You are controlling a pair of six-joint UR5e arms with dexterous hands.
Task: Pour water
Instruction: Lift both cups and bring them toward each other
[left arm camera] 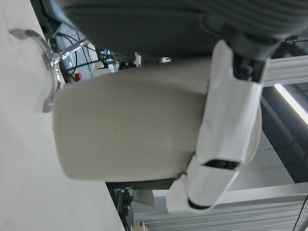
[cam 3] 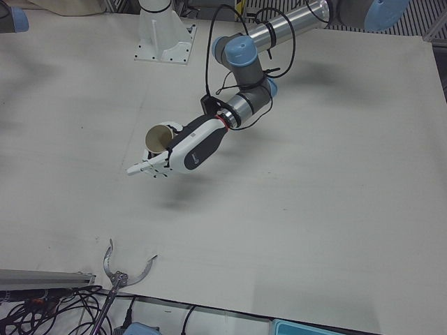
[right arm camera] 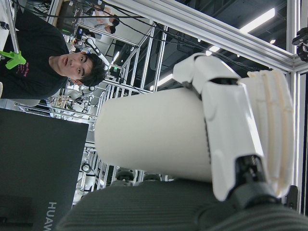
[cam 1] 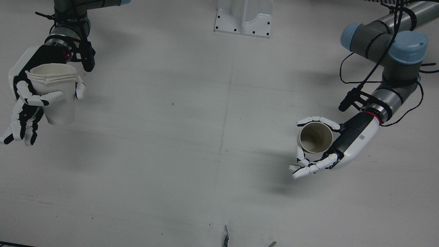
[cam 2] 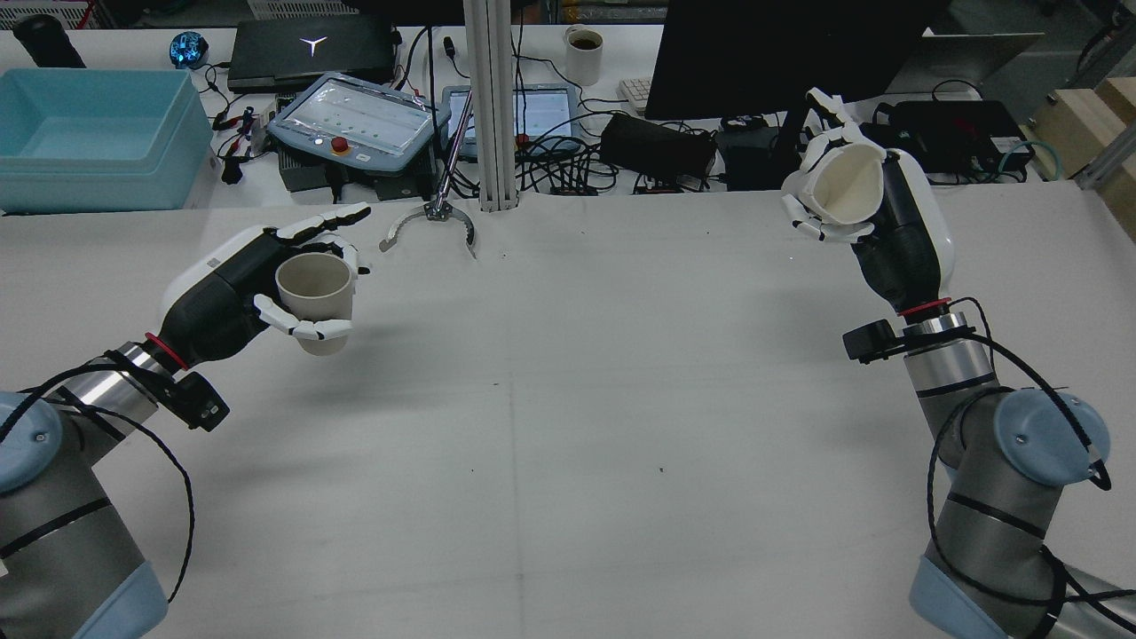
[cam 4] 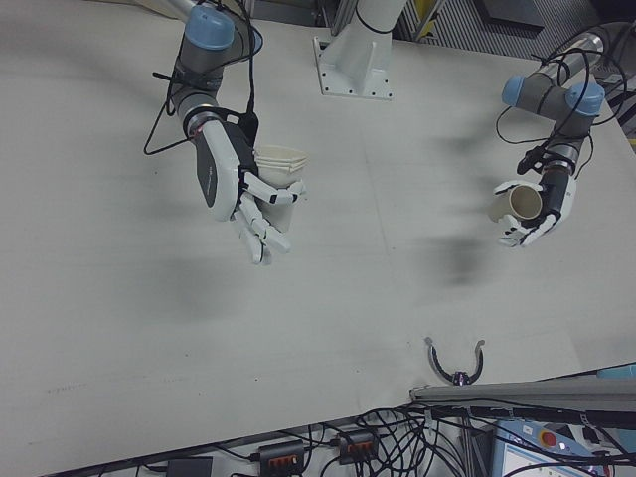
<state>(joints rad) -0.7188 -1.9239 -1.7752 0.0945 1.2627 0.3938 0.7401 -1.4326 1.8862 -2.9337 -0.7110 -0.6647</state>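
My left hand [cam 2: 217,297] is shut on a beige paper cup [cam 2: 312,288], held upright a little above the table on the robot's left side; the cup [cam 1: 315,137] shows its open mouth from above. My right hand [cam 2: 896,222] is shut on a stack of nested white paper cups, raised high over the far right of the table and tilted. In the front view this white stack [cam 1: 55,94] sits at the left, in my right hand [cam 1: 25,92]. The cup and the stack are far apart. The beige cup [left arm camera: 130,130] and the white stack [right arm camera: 154,134] each fill their hand view.
A metal claw tool [cam 2: 432,220] lies at the table's far edge, near the middle. A white pedestal [cam 1: 244,17] stands at the robot side. Beyond the table are a blue bin [cam 2: 89,133], a teach pendant [cam 2: 355,111], a monitor and cables. A person [right arm camera: 43,67] appears in the right hand view.
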